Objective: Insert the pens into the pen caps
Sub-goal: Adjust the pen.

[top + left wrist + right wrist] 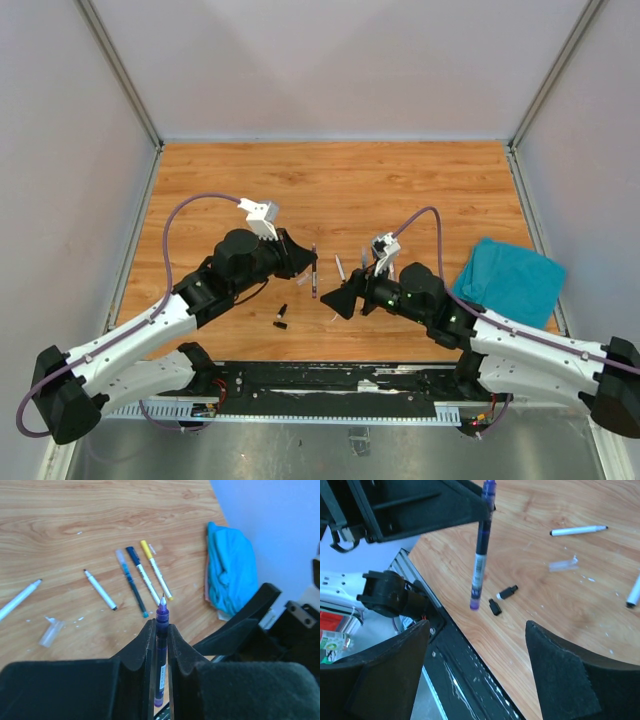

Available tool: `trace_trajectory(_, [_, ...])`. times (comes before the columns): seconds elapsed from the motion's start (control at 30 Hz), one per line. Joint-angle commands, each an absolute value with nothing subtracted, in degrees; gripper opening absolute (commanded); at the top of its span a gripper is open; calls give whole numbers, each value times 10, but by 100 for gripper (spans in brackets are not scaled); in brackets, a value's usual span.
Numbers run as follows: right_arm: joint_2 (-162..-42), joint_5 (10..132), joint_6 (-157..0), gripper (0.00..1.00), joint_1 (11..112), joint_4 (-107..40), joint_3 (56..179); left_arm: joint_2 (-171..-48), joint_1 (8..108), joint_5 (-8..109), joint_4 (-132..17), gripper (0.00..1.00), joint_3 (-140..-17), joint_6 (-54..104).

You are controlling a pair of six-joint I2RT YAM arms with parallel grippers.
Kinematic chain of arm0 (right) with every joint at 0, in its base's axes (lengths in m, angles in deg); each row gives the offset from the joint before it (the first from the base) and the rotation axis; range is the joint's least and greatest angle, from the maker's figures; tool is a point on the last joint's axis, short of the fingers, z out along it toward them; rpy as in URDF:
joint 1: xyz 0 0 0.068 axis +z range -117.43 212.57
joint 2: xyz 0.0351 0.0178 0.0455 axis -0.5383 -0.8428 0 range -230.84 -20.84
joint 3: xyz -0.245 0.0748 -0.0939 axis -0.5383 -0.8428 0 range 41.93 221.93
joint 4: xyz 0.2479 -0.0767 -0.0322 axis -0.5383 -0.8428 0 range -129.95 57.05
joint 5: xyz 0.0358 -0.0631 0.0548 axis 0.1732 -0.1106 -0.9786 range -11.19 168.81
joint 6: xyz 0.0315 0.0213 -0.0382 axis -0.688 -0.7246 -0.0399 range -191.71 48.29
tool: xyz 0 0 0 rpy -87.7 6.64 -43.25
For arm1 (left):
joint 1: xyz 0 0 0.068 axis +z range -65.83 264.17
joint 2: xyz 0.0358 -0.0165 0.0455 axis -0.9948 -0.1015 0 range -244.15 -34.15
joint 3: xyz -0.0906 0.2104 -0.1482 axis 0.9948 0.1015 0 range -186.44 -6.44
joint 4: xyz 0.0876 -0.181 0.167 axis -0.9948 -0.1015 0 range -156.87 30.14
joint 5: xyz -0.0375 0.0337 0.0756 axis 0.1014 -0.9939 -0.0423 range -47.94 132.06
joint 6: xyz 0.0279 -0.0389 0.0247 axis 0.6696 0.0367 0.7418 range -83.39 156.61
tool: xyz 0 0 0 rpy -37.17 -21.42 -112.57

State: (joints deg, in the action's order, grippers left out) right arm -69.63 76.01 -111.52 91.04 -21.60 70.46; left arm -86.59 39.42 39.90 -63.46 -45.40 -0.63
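One purple pen (162, 614) is clamped in the left gripper (161, 630), pinched near its tip end between the two black fingers. You can see a fine pale nib, uncapped, a translucent violet barrel and a white printed label lower down. It hangs tilted above the table (330, 180), around the middle and somewhat toward the near edge.

Right gripper (480, 665): released, with its broad matte-black pads spread wide and nothing between them. It sits just beside the held pen on the right.

Two black pen caps (507, 592), short stubby cylinders, lie close together on the wood under the pen's blunt end, toward the near edge.

Loose pens lie flat past the held pen, near the table's middle:
- a yellow-ended pen (157, 572) with a white barrel
- a dark-blue-ended pen (142, 575) just beside it
- a teal-ink pen (132, 585) with a clear top
- a white pen with a black tip (100, 590), set apart
- a plain white pen (20, 599), further off

A clear plastic cap (51, 632) and small white flecks lie near them. The table is smooth orange-brown wood grain.

A crumpled teal cloth (510, 280) lies at the right edge.
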Motion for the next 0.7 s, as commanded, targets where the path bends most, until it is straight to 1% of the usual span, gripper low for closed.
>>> trace_trajectory(0.0, [-752, 776, -1142, 76, 927, -68, 696, -855, 396, 431, -558, 13, -436, -57])
trace_trajectory(0.17, [-786, 757, -1147, 64, 928, -23, 694, -852, 396, 443, -533, 14, -421, -75])
trace_trajectory(0.57, [-820, 748, -1160, 39, 928, -22, 698, -844, 396, 443, -524, 14, -414, -88])
trace_trajectory(0.67, [-825, 742, -1164, 29, 928, -15, 696, -843, 396, 440, -527, 14, -415, -87])
